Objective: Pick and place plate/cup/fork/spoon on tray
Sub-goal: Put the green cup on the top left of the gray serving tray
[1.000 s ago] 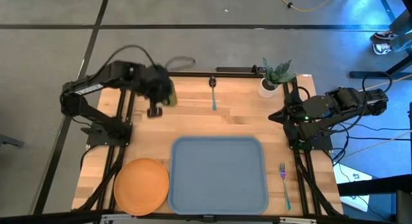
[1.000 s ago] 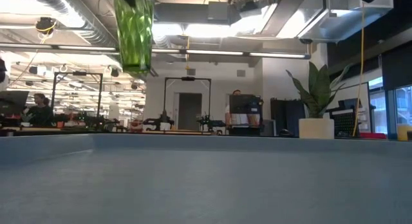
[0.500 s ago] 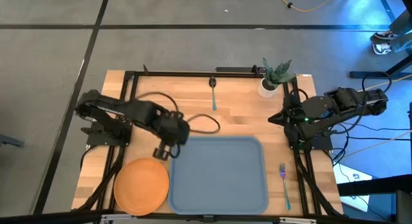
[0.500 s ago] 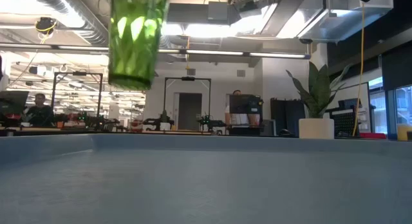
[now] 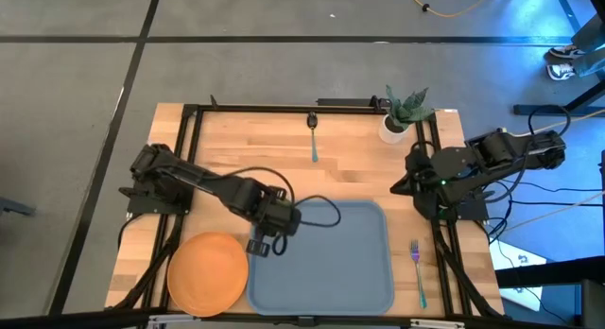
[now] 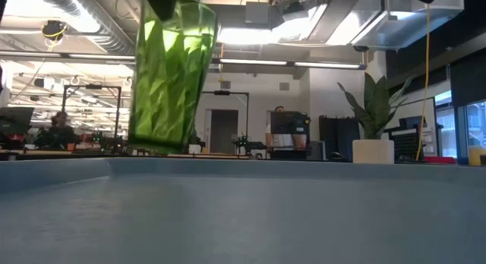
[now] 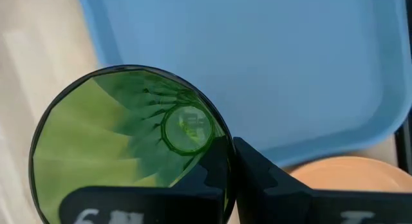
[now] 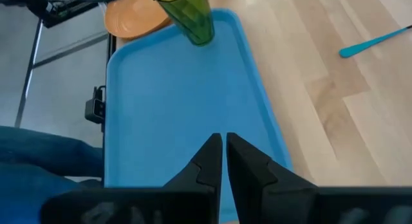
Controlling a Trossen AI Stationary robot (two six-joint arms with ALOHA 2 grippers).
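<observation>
My left gripper (image 5: 260,242) is shut on the green cup (image 6: 171,74) above the far left corner of the grey-blue tray (image 5: 331,263). The cup also shows in the left wrist view (image 7: 109,127) and the right wrist view (image 8: 190,15). The orange plate (image 5: 208,270) lies on the table left of the tray. The spoon (image 5: 313,138) lies near the far edge. The fork (image 5: 417,268) lies right of the tray. My right gripper (image 8: 223,161) is shut and empty at the table's right side. My left gripper holds the cup by its rim wall (image 7: 225,169), with one finger inside the cup and one finger (image 7: 257,179) outside. The fingers come from above, pointing down. The cup hangs below them, mouth up and slightly tilted, its base (image 6: 156,143) clear of the tray.
A leafy plant in a white pot (image 5: 402,113) stands at the far right corner. The tray floor (image 8: 187,102) is bare. The room behind the table shows in the low view, with a person (image 6: 285,131) far off.
My left gripper has carried the cup from the table's far left toward the near edge and the right, to above the tray's far left corner, and has come down. The cup stays hanging in the hold, now slightly tilted.
</observation>
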